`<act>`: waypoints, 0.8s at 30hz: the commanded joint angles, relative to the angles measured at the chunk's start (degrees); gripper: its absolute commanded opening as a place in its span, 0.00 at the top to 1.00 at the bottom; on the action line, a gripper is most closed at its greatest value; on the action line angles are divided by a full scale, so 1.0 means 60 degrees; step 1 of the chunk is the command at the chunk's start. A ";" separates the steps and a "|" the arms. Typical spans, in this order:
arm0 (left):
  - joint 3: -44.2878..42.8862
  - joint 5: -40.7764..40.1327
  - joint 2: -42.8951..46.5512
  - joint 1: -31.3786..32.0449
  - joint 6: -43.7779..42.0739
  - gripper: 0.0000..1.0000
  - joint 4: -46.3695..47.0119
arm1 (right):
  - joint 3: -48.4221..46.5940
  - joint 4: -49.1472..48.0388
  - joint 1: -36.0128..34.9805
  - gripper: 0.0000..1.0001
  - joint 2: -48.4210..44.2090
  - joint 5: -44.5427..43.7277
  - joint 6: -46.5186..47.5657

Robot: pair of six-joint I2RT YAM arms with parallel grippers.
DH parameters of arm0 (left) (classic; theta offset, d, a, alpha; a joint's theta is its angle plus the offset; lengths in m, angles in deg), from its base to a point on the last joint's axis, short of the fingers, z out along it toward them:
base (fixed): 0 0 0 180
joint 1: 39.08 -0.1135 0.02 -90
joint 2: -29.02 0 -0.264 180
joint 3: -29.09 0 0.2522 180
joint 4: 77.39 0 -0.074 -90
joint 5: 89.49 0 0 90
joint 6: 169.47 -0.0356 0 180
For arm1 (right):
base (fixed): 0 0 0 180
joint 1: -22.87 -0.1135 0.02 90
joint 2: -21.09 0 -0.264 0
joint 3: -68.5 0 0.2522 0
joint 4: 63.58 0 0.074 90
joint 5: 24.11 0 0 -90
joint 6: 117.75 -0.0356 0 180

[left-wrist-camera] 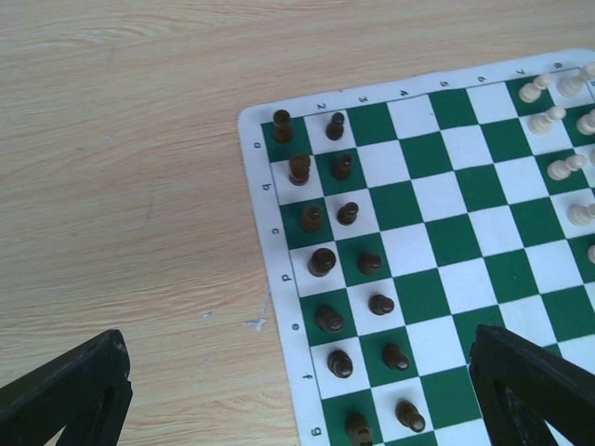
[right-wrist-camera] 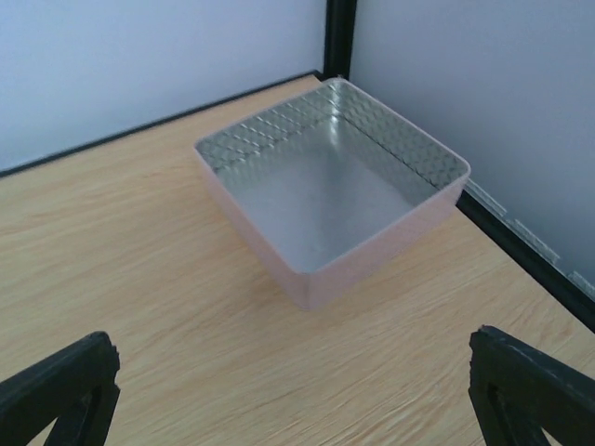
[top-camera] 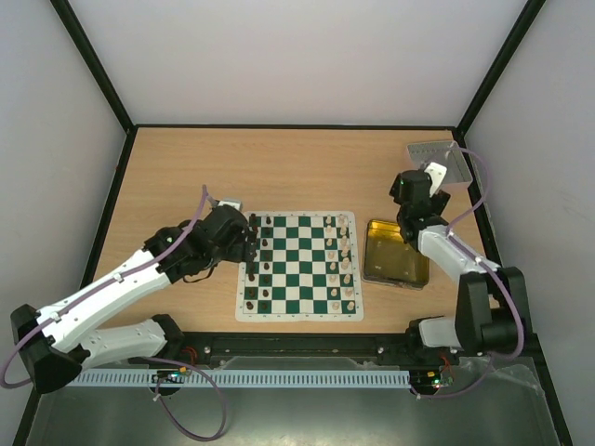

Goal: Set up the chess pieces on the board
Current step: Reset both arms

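The board (top-camera: 297,265) lies flat in the middle of the table. Black chess pieces (top-camera: 258,265) stand in two columns along its left side and cream-white pieces (top-camera: 342,260) in two columns along its right side. My left gripper (top-camera: 251,243) hovers at the board's left edge, open and holding nothing. In the left wrist view the black pieces (left-wrist-camera: 346,269) stand one per square between my wide-apart fingers (left-wrist-camera: 70,390), and white pieces (left-wrist-camera: 562,121) show at the top right. My right gripper (top-camera: 435,177) is open and holding nothing at the far right, off the board.
A translucent yellow tray (top-camera: 395,253) lies right of the board. A small grey tray (top-camera: 435,156) stands at the back right corner, in front of my right gripper (right-wrist-camera: 293,400); its wall (right-wrist-camera: 372,255) faces the camera. Enclosure walls and black frame posts surround the table.
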State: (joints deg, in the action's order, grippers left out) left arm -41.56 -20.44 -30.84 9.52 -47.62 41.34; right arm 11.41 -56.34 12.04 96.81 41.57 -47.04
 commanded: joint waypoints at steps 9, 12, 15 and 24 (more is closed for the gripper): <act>0.0018 0.1085 -0.0555 0.0407 -0.0509 0.01 0.0418 | 0.2633 -0.6424 0.0758 0.03 0.1390 0.0825 0.1710; 0.0008 0.1015 -0.0641 0.0490 -0.0477 0.01 0.0389 | 0.2459 -0.6172 0.0756 0.03 0.1360 0.0641 0.1783; -0.0011 0.0930 -0.0660 0.0501 -0.0578 0.01 0.0461 | 0.1797 -0.4630 0.0663 0.03 0.0255 0.0399 0.1298; -0.0001 0.0790 -0.0513 0.0502 -0.0765 0.01 0.0579 | -0.2396 0.5229 -0.1988 0.03 -0.0106 0.1002 -0.1473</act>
State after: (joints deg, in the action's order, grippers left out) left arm -41.54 -14.98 -34.60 12.30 -51.07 44.56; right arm 0.65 -52.82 10.29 97.27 45.22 -49.46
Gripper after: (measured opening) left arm 0.990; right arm 0.973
